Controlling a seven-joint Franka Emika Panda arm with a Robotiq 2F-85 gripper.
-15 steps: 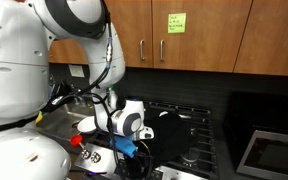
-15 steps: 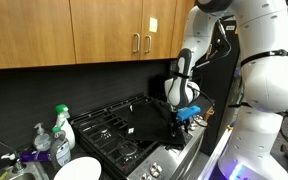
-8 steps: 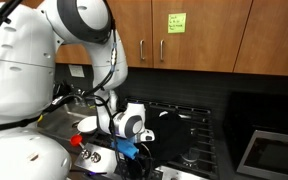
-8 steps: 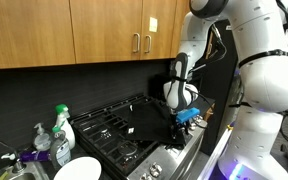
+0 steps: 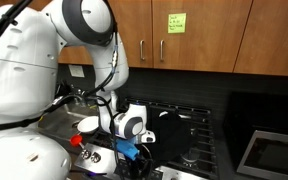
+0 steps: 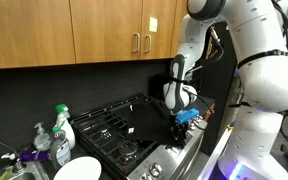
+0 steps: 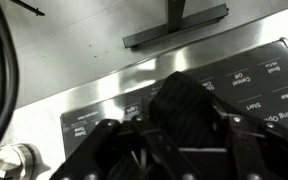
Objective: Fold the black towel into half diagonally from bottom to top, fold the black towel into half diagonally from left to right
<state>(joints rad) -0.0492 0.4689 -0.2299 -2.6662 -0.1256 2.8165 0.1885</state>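
Well to the left of the cooktop (image 6: pixel 112 128) stood a spray bottle (image 6: pixel 61 128) and a white plate (image 6: pixel 79 170), both clear of the work. On the cooktop's right half lay the black towel (image 6: pixel 147 120), spread over the grates, with one corner hanging over the cooktop's front edge. At that front right edge the gripper (image 6: pixel 182 120) hung low. In the wrist view a bunched lump of the towel (image 7: pixel 184 100) sat between the two fingers, over the steel control panel (image 7: pixel 94 112) on the cooktop's front. The jaws stood partway in around the cloth, but whether they already pinched it could not be told. The likeliest trouble looked like a shallow bite. With only the tip of the corner caught, the thin cloth could slip free once lifted toward the cooktop's back. The rest of the towel could also drag and snag on the grates, pulling the fold crooked. With the fingers this close to the panel, a low approach might scrape the steel or press its marked buttons.
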